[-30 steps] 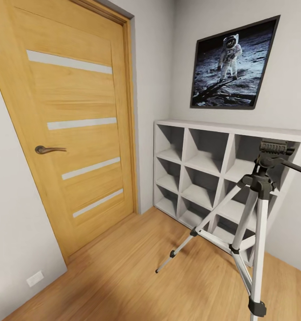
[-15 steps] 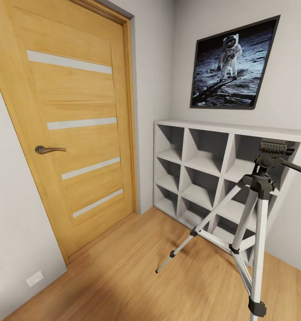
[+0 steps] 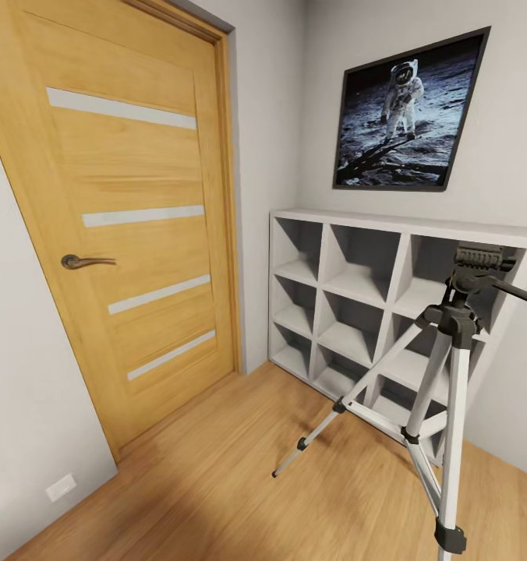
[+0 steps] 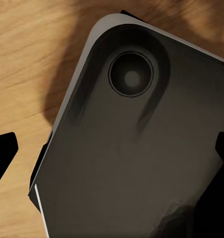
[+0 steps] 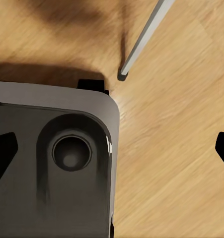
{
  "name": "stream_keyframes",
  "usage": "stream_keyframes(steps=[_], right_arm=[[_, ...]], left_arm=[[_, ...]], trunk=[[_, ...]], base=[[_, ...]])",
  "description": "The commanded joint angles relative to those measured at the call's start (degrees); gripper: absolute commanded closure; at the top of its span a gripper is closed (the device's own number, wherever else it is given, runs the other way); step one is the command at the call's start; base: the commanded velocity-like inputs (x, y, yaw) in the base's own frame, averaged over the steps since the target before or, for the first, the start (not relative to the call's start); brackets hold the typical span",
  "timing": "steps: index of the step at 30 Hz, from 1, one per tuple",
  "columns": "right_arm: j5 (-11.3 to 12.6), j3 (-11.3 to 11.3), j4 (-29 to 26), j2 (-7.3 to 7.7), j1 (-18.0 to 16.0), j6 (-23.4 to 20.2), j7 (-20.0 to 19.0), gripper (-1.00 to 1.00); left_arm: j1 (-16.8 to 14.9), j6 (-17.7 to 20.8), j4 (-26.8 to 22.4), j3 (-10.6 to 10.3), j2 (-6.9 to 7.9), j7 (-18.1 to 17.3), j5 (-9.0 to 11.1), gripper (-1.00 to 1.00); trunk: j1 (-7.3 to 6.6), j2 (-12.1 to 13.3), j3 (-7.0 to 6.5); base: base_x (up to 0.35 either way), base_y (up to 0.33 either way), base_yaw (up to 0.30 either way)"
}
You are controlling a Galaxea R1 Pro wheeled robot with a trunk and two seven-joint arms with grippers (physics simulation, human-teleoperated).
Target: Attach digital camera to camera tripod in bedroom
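The camera tripod point(image 3: 450, 366) stands on the wood floor at the right of the head view, in front of the shelf. It has silver legs, a black head point(image 3: 478, 261) and a black pan handle point(image 3: 521, 294) pointing right. One silver tripod leg point(image 5: 141, 39) ends on the floor in the right wrist view, close to my dark base. My left gripper point(image 4: 112, 151) and right gripper point(image 5: 112, 151) both hang open over the base and floor, holding nothing. The digital camera is out of view.
A wooden door point(image 3: 131, 234) with pale stripes is shut at the left. A white cube shelf point(image 3: 349, 296) stands against the far wall under an astronaut picture point(image 3: 408, 113). Bare plank floor point(image 3: 217, 483) lies between door and tripod. My dark grey base point(image 4: 141, 163) is below both wrists.
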State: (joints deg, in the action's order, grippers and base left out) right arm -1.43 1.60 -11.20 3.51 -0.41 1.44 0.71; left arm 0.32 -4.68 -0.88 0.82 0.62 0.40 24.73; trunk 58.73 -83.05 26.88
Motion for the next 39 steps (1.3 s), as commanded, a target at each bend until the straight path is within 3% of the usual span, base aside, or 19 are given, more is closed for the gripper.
stream_keyframes(steps=[1,39], right_arm=[[-0.15,0.15,0.04,0.01,-0.03,0.13,0.06,-1.00],[-0.15,0.15,0.04,0.10,-0.06,0.05,0.00,-1.00]], left_arm=[[0.03,-0.07,-0.09,0.04,0.00,0.04,0.15,-1.00],[0.03,-0.07,-0.09,-0.05,-0.01,0.04,0.15,-1.00]], trunk=[[0.00,-0.02,0.04],[0.00,-0.02,-0.53]], base=[[0.000,0.000,-0.007],[0.000,0.000,-0.185]])
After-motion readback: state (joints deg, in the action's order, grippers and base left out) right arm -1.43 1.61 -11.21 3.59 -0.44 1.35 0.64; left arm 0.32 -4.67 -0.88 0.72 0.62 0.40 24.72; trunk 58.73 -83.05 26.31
